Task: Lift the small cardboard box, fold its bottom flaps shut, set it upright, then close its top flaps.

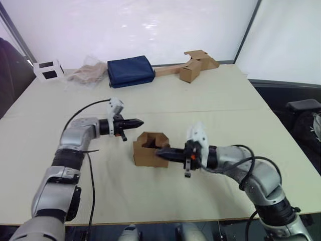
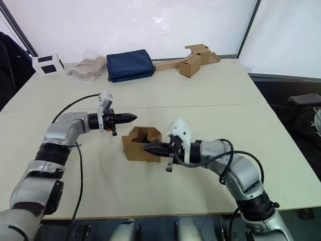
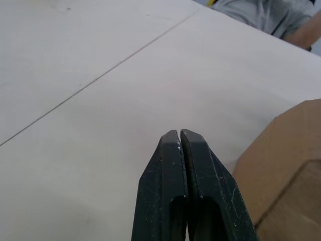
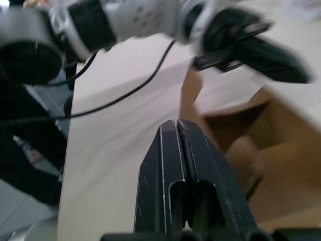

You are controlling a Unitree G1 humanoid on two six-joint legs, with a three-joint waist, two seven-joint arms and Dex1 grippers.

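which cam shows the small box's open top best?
Right eye view: the box shows whole, open end up, flaps standing, right pincer at its rim. Left eye view shows much the same. Left wrist view catches one brown corner past the shut left pincer; right wrist view gives a blurred partial interior.

Table (image 1: 215,100): pale, seam across the middle.
Far edge: white cube frame (image 1: 48,70), crumpled plastic bag (image 1: 86,73), navy pouch (image 1: 130,71), brown box on cardboard strip (image 1: 196,65).
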